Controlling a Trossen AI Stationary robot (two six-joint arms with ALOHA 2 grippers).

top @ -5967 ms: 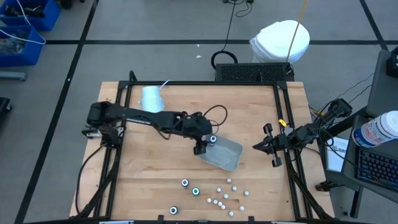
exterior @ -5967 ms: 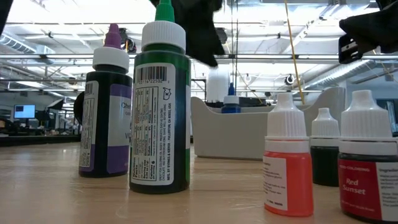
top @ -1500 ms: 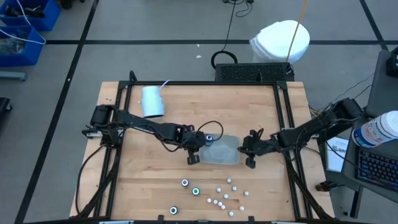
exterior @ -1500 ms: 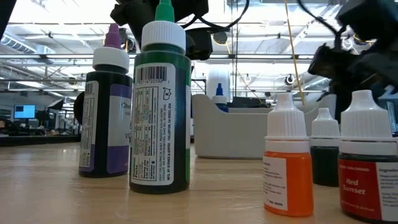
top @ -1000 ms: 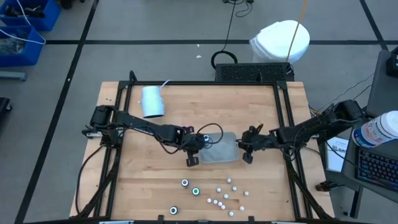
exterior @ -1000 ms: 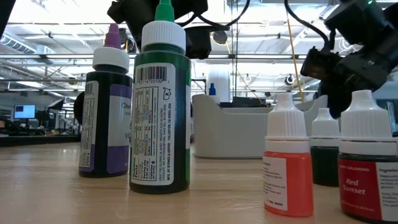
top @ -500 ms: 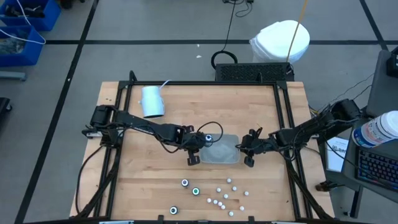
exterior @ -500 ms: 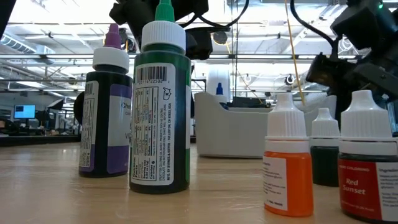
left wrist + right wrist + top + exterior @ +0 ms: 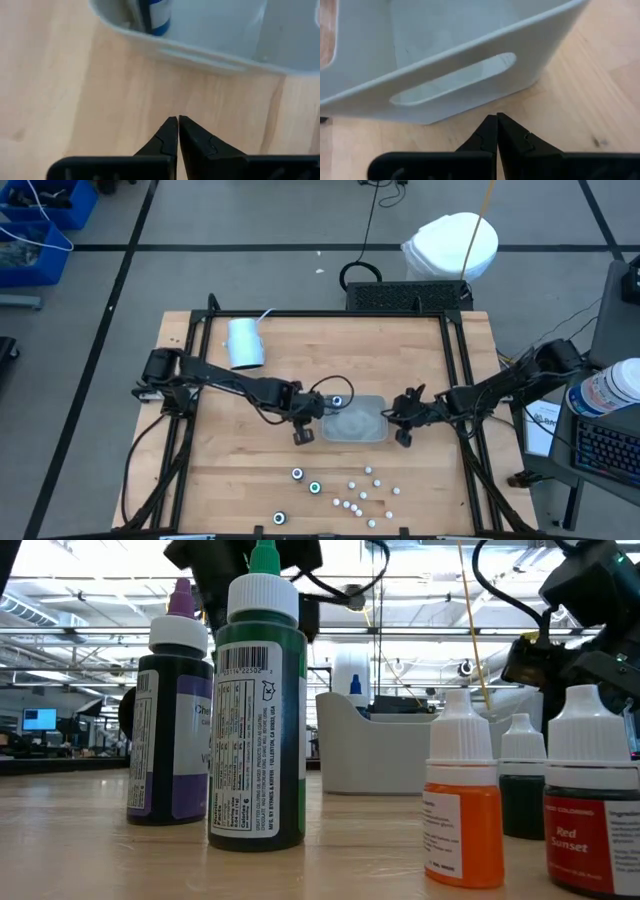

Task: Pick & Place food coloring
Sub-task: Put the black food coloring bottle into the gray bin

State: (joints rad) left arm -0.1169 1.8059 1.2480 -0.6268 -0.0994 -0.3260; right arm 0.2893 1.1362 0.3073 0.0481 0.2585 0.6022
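The food coloring stands in a loose group near the table's front edge: dark round bottles (image 9: 315, 488) and several small white-capped ones (image 9: 358, 492). The low view shows a green bottle (image 9: 256, 710), a purple one (image 9: 170, 710) and an orange one (image 9: 462, 795) close up. One blue-capped bottle (image 9: 337, 401) stands inside the translucent grey tray (image 9: 365, 430) at mid-table. My left gripper (image 9: 315, 421) is shut over bare wood just left of the tray (image 9: 200, 50). My right gripper (image 9: 393, 420) is shut at the foot of the tray's right wall. My right gripper's shut fingertips (image 9: 490, 127) point slanting down at the foot of the tray's slotted right wall (image 9: 452, 82), coming from the table's right. I cannot tell whether they touch the wall.
A pale blue cup (image 9: 244, 342) lies on its side at the far left of the table. Black frame rails (image 9: 452, 350) run along the table's sides. Bare wood lies between the tray and the bottles at the front.
The tray has turned a little and lies squarer to the table. My right gripper has gone slightly left and down beside it, and my left gripper has tipped and drawn a little to the left. My right gripper has stayed shut, and my left has closed.
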